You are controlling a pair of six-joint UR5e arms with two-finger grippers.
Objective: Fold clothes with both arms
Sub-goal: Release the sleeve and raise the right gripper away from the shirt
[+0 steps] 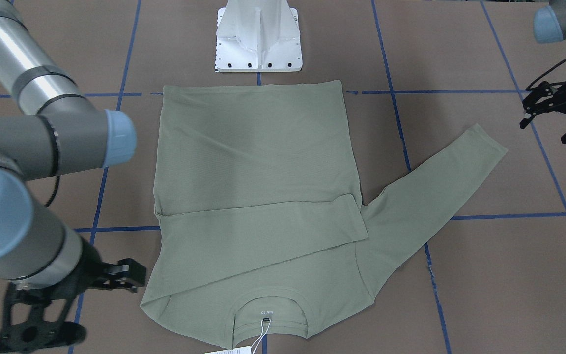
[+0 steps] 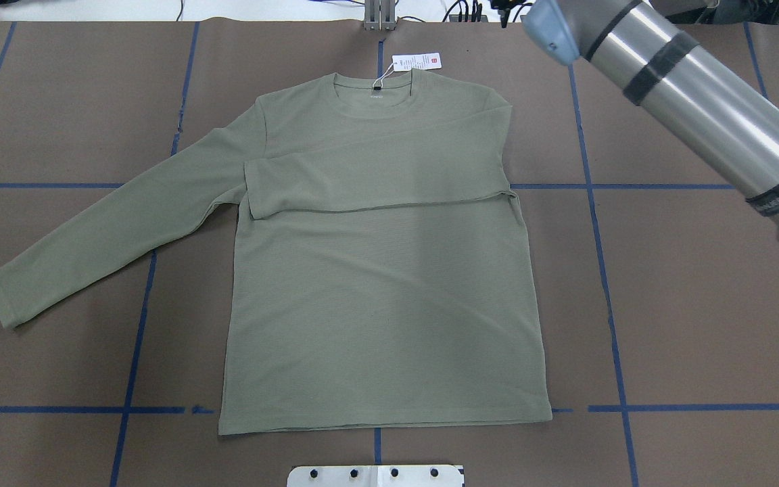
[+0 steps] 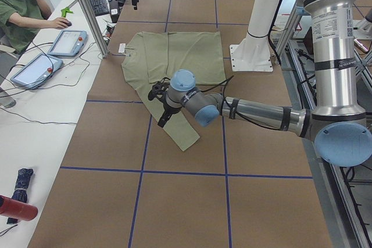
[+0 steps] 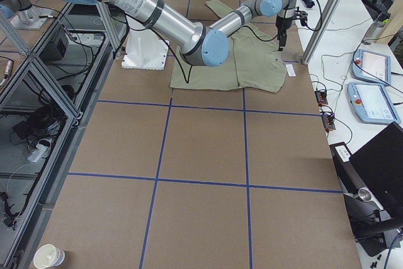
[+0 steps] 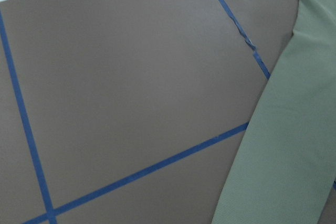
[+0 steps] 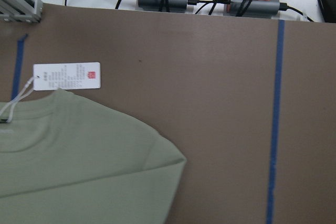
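**Q:** Where does the shirt lie?

**A:** You have the sage-green long-sleeved shirt [image 2: 383, 297] spread flat in the middle of the brown surface [image 2: 700, 304]. Its hem is toward the white pedestal base [image 1: 258, 39] and its ribbed collar [image 2: 376, 91] is on the far side from the robot. The sleeve on the robot's right [image 2: 376, 179] lies folded across the chest, with its cuff near the opposite armpit. The other sleeve [image 2: 105, 237] stretches out slantwise to the robot's left, flat on the surface.

**Q:** And the tag?

**A:** You can see the white hang tag [image 2: 416, 62] on its string just beyond the collar, lying on the surface.

**Q:** What about the left claw?

**A:** The left claw [image 1: 546, 130] hangs near the outstretched sleeve's cuff but apart from it. Its black fingers are spread and nothing is between them.

**Q:** The right one?

**A:** The right claw [image 1: 22, 334] sits beside the shoulder on the robot's right, at the collar end and clear of the cloth. Its fingertips are in view, but you cannot tell how wide it stands.

**Q:** Anything else?

**A:** Blue tape lines [image 2: 667, 186] cross the surface in a grid.
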